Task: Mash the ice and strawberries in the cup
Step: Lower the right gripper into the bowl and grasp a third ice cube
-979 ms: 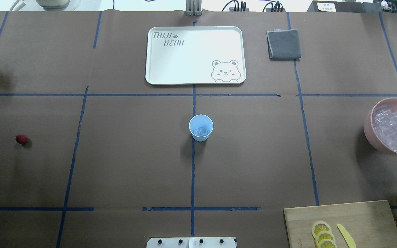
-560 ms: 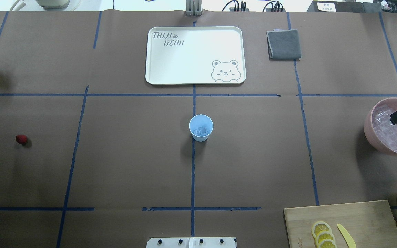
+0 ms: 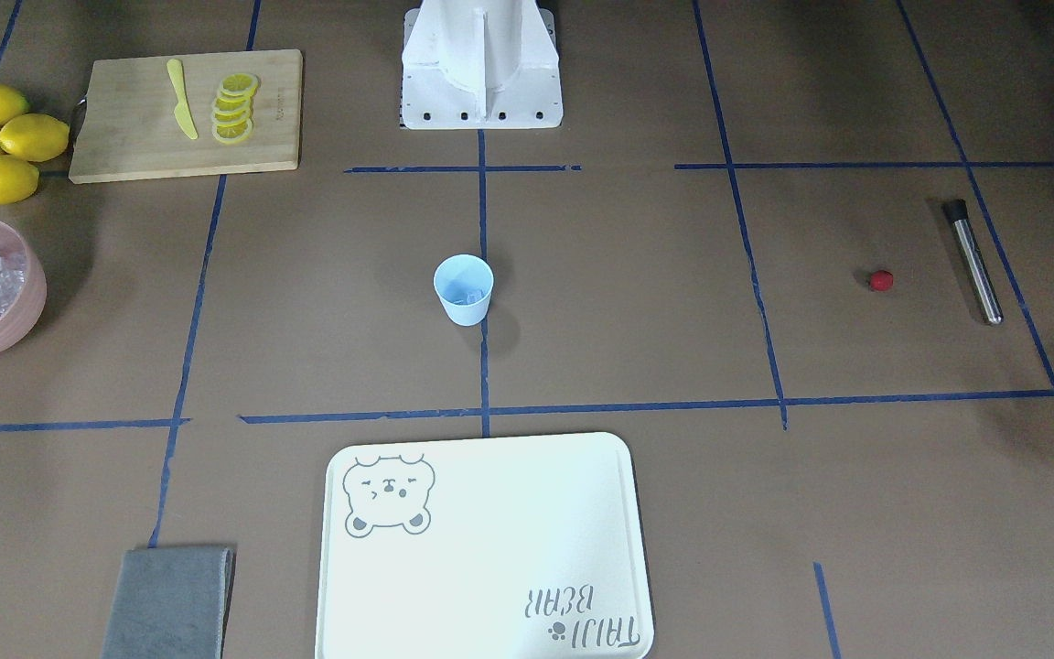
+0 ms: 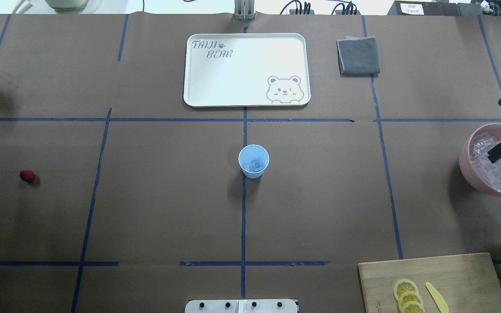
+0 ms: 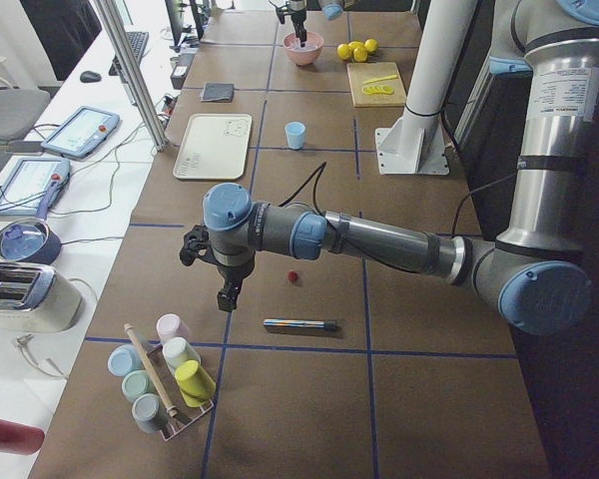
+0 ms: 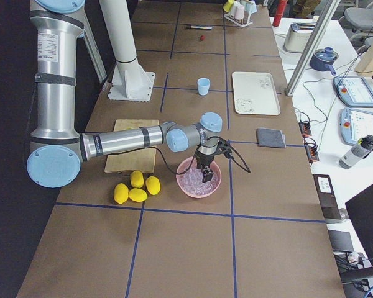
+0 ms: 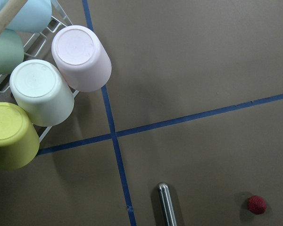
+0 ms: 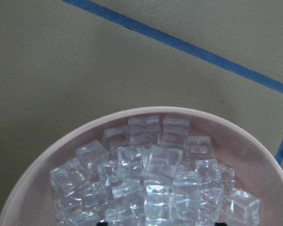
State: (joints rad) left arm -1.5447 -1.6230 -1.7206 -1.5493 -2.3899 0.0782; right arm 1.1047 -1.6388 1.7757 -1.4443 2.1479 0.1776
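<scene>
The right gripper [image 6: 206, 176] is held over the ice [image 8: 146, 179] in the pink bowl [image 8: 33, 188], jaws spread; those of the left gripper [image 5: 227, 294] cannot be judged.

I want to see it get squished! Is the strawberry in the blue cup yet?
No, the strawberry lies far off to the side of the cup, which holds only ice.

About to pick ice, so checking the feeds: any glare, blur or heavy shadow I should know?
Right wrist view: ice in focus, bright glints on the cubes. Overhead view: even light, cup throws only a soft shadow. Front-facing view: tray bright, print still legible.
</scene>
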